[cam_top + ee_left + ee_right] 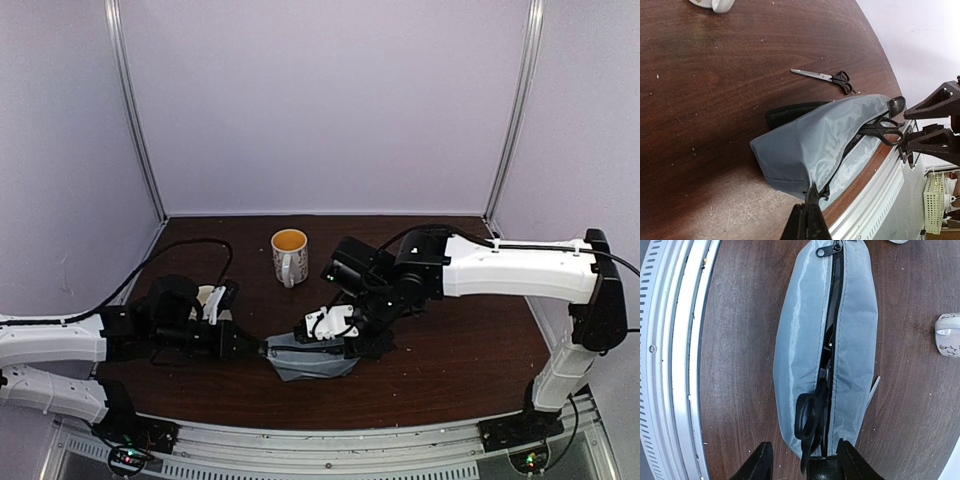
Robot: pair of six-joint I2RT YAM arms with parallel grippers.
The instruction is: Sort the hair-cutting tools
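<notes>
The grey zip pouch (810, 142) lies near the table's front edge with its zip open. One pair of black-handled scissors (810, 415) sits in the slot with the handles sticking out. A second pair (827, 77) lies flat on the table beyond the pouch. The black comb (790, 112) lies behind the pouch, partly hidden. My left gripper (812, 192) is shut on the pouch's end by the zip. My right gripper (804, 446) is open and straddles the pouch's other end; a glossy black object (824, 470) shows between its fingers. The clipper guard is out of view.
One cream mug (289, 255) stands at the back middle. A second mug (209, 296) is half hidden behind my left arm. The table's metal front rail (670, 365) runs close beside the pouch.
</notes>
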